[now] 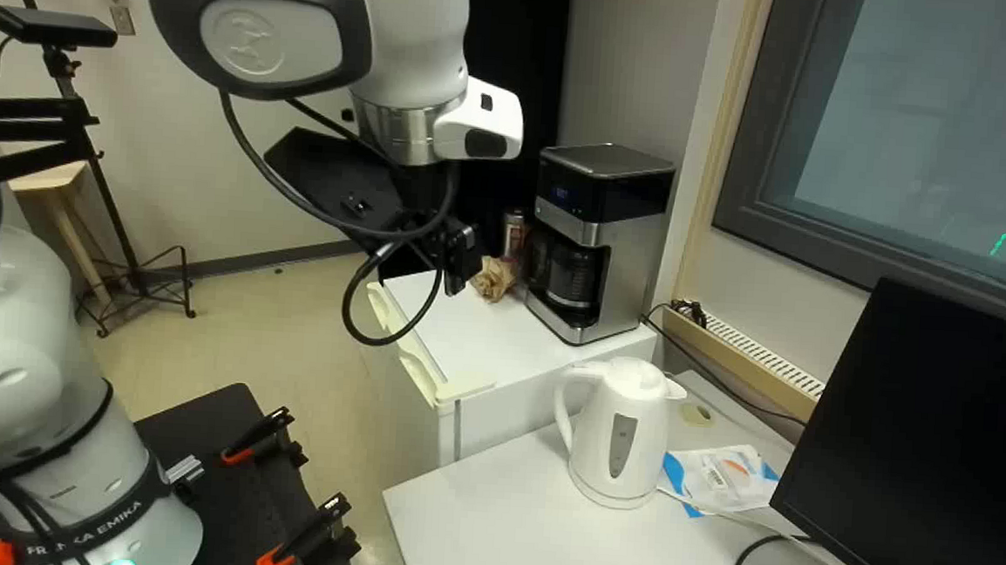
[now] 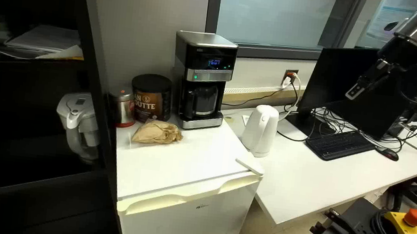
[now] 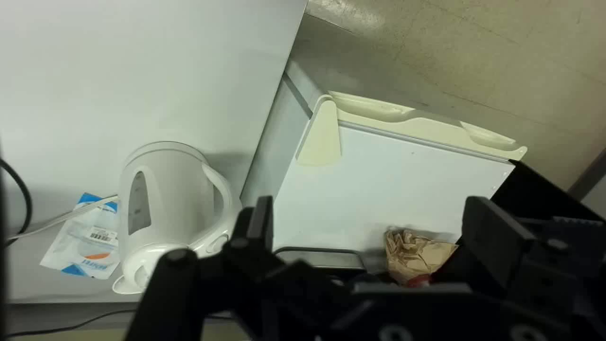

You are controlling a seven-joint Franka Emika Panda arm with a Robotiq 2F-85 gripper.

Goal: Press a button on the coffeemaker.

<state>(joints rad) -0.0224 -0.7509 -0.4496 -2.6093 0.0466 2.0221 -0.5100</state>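
The black and silver coffeemaker stands on the white mini fridge at its wall side, in both exterior views (image 1: 631,264) (image 2: 209,76). Its display is lit blue, and a small green light glows on the silver strip below. In the wrist view only the silver front of its base (image 3: 322,258) shows; the gripper's body hides the rest. My gripper (image 3: 369,208) is open with its fingers wide apart and nothing between them. In both exterior views the gripper (image 1: 464,258) (image 2: 356,90) hangs in the air, apart from the coffeemaker.
A white kettle (image 1: 625,434) (image 3: 165,199) stands on the desk beside the fridge (image 2: 183,211). A crumpled paper bag (image 2: 157,131), a coffee tin (image 2: 150,107) and a metal can (image 2: 123,110) stand by the coffeemaker. A monitor (image 1: 938,458) and a black shelf (image 2: 28,175) flank the area.
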